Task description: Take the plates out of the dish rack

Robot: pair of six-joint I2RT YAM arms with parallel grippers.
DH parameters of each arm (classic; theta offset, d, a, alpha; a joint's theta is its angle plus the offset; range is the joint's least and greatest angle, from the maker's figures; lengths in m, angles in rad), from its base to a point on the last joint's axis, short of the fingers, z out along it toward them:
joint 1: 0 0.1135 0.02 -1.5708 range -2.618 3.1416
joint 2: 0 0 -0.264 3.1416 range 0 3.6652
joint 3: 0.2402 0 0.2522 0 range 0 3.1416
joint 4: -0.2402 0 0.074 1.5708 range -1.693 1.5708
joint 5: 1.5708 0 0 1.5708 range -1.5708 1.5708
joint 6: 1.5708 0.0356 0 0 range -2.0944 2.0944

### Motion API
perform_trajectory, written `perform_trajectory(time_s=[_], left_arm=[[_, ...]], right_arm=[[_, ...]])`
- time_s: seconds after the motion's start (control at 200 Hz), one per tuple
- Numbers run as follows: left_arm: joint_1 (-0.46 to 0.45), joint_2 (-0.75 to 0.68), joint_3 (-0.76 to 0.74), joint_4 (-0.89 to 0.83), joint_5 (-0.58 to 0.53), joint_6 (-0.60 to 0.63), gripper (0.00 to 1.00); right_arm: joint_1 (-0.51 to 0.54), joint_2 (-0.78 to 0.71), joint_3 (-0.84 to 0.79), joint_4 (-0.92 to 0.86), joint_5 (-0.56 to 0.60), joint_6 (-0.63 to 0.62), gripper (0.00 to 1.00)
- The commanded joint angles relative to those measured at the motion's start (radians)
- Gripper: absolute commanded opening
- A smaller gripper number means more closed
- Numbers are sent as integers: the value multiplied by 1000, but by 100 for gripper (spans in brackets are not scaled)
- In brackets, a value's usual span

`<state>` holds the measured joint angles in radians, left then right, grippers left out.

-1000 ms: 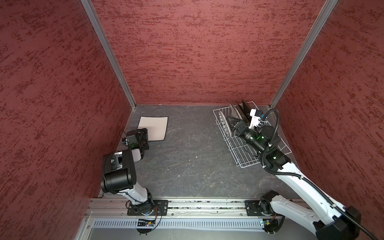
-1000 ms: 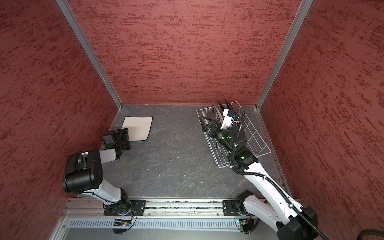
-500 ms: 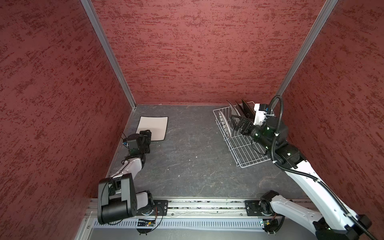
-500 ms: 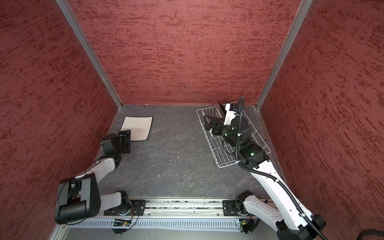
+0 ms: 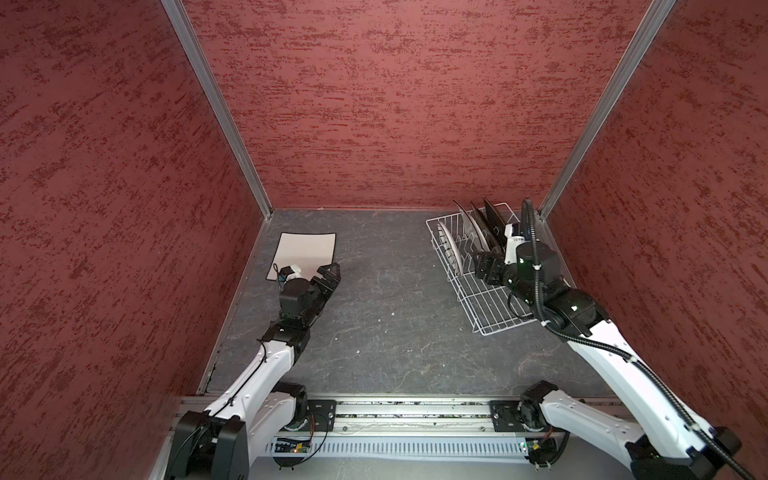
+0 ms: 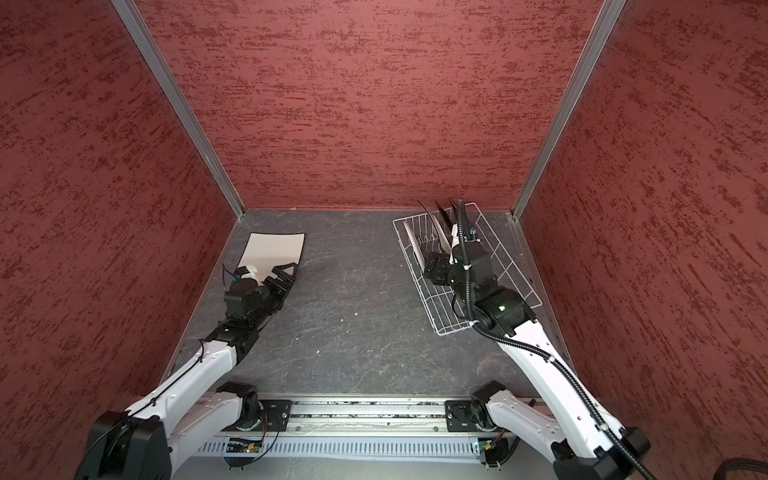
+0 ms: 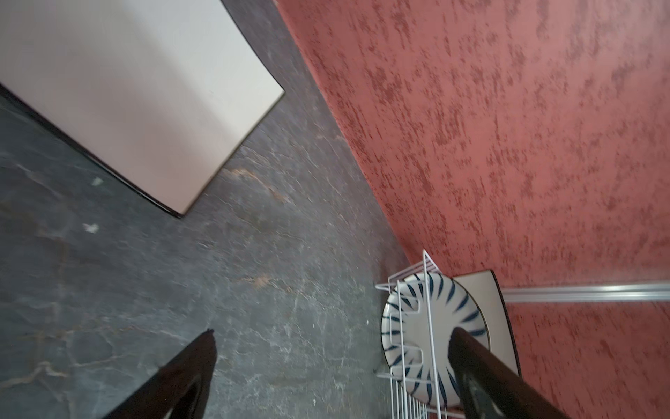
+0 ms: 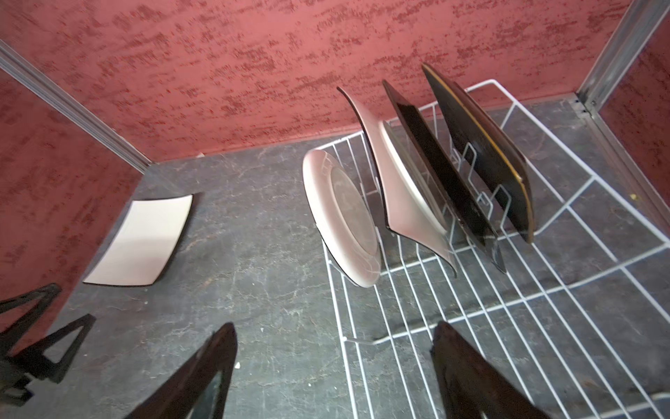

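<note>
- The white coated-wire dish rack (image 5: 488, 305) stands at the back right of the table, near the corner.
- Four plates stand on edge in it, in one row:
  - a round white plate with dark radial streaks (image 7: 413, 326)
  - a cream square plate with a dark rim (image 8: 391, 196)
  - a glossy black square plate (image 8: 435, 170)
  - a dark square plate with a thin gold edge (image 8: 482, 152)
- A second cream square plate (image 5: 306, 253) lies flat at the back left.
- The dark grey stone-look table (image 5: 395, 311) has red textured walls (image 5: 395, 104) on three sides.
- Count: five plates, one rack, two grippers.
- The left gripper (image 5: 332, 275) is near the flat plate, with its fingers spread and empty.
- The right gripper (image 8: 333, 326) is over the rack, also spread and holding nothing.
</note>
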<state>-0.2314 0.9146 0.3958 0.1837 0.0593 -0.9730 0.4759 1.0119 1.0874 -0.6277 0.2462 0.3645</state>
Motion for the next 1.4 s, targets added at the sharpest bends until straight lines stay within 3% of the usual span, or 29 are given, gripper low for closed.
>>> perform_trajectory(time_s=[0.0,0.16,0.291,0.411,0.691,0.857,1.393], left_arm=[[-83,-35,34,-58,-71,111,100],[-151,-62,44,-75,-106,129,100],[-177,-78,52,-80,-92,140,100],[-180,-50,59,-57,-49,148,100],[-183,45,135,-28,28,180,100],[-184,58,138,-13,63,177,100],[-189,20,150,-67,58,171,100]], right_arm=[[3,49,53,-86,112,-55,84],[6,129,79,-116,230,-68,82],[6,195,97,-110,248,-112,80],[6,271,139,-140,243,-124,78],[6,407,230,-196,353,-143,74],[6,436,257,-148,337,-175,73],[4,560,288,-20,468,-315,57]])
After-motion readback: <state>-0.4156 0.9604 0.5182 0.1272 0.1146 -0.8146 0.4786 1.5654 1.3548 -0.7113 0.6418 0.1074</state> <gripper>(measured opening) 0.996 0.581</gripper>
